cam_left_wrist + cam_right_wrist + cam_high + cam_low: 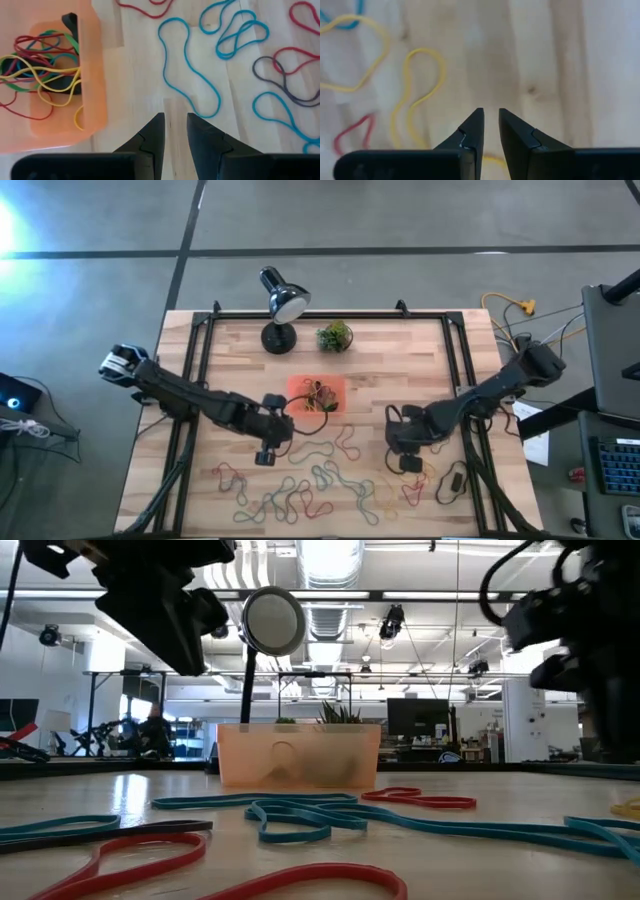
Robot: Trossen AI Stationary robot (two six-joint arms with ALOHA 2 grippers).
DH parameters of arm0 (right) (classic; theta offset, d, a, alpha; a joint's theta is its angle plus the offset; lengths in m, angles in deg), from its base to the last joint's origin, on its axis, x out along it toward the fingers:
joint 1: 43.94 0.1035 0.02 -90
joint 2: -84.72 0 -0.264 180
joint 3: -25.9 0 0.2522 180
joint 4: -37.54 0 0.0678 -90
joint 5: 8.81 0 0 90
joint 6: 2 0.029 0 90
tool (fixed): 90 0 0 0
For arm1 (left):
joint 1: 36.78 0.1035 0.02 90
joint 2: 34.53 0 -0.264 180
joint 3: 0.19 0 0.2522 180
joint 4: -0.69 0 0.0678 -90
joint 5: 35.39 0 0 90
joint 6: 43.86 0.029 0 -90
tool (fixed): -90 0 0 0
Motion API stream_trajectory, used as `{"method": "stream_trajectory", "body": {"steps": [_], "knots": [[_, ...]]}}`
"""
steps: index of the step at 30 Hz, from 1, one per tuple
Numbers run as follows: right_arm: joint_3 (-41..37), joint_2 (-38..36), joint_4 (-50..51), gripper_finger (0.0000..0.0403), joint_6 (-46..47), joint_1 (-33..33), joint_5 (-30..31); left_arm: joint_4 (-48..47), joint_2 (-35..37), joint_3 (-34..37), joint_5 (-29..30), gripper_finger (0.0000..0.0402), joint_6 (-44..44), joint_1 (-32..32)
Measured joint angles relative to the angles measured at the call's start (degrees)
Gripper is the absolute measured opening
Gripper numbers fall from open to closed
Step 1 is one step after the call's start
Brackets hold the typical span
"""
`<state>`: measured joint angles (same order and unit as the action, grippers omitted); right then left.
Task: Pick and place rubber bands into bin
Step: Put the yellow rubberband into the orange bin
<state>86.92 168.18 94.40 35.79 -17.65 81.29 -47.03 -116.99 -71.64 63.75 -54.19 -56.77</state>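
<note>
The orange bin (316,393) stands mid-table, with a tangle of red, yellow, green and blue rubber bands (40,65) lying inside it. Many more rubber bands (300,490) lie loose on the wood toward the near edge. My left gripper (175,116) hovers just near-left of the bin (95,75), open by a narrow gap above bare wood, with a blue band (190,70) just ahead of it. My right gripper (490,111), at the table's right (405,463), is open by a narrow gap over bare wood next to a yellow band (417,95).
A black desk lamp (283,305) and a small potted plant (334,335) stand behind the bin at the far side. A black rubber band lies near the right gripper. Black frame rails run along the table's left and right sides.
</note>
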Motion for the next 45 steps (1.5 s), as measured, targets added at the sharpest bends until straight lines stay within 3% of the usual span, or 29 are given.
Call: {"method": "stream_trajectory", "body": {"steps": [12,20,29,38,45], "knots": [[-2.31,-0.96,0.14,0.0054,24.62,13.78,2.42,0.56,-2.57,0.02,0.36,0.0066,0.15,0.02],[-3.58,-0.96,2.15,0.0054,38.92,16.47,6.36,0.56,-2.75,0.04,0.36,0.0066,0.17,0.02],[-6.22,-0.96,1.20,0.0060,45.97,16.60,5.86,0.56,-2.75,0.04,0.37,0.0066,0.15,0.02],[-6.53,-0.94,1.04,0.0122,47.39,16.60,5.86,0.55,-2.75,0.04,0.37,0.0066,0.20,0.02],[-7.40,-0.21,-0.23,0.0147,47.55,16.56,5.86,0.55,-2.75,0.04,0.37,0.0066,0.22,0.02]]}}
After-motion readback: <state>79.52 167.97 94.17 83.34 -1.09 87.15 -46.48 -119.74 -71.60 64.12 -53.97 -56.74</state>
